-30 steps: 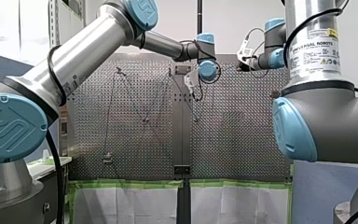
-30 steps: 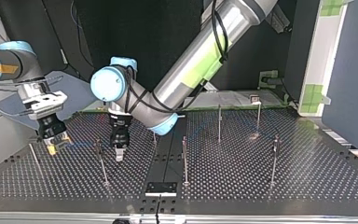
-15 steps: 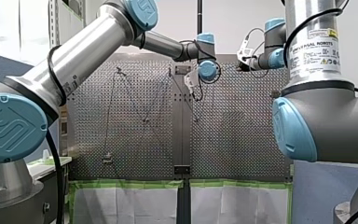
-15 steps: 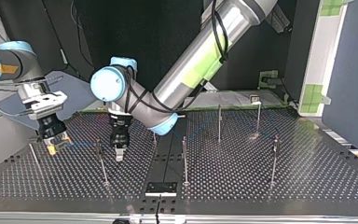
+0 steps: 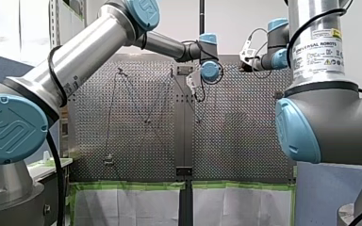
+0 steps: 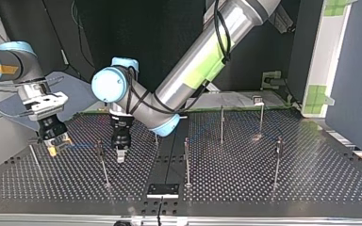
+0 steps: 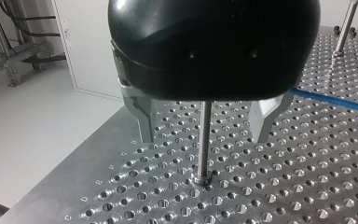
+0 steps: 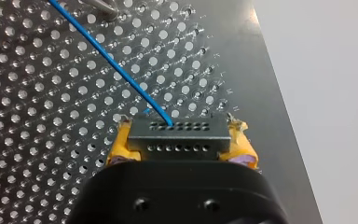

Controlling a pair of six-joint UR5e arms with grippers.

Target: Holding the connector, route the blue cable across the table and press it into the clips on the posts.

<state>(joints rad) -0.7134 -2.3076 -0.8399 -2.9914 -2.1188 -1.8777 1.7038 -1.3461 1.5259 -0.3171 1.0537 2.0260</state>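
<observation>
My right gripper (image 8: 178, 128) clamps its yellow pads (image 8: 121, 149) on the grey connector (image 8: 178, 140). The blue cable (image 8: 112, 70) runs ahead from it over the perforated table (image 8: 37, 140). In the top view my left gripper (image 6: 120, 157) hangs at about three o'clock of the right one. Its metal fingers (image 7: 144, 123) stand apart with a thin post (image 7: 204, 140) between them (touching neither). The gripper's body hides the post's top, and the clips are too small to make out.

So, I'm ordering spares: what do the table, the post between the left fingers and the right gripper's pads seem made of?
Table: matte grey metal, probably aluminium, drilled holes. Post: shiny steel-looking rod, bright glints. Pads: yellow, probably rubbery, edges bulging around the connector.
</observation>
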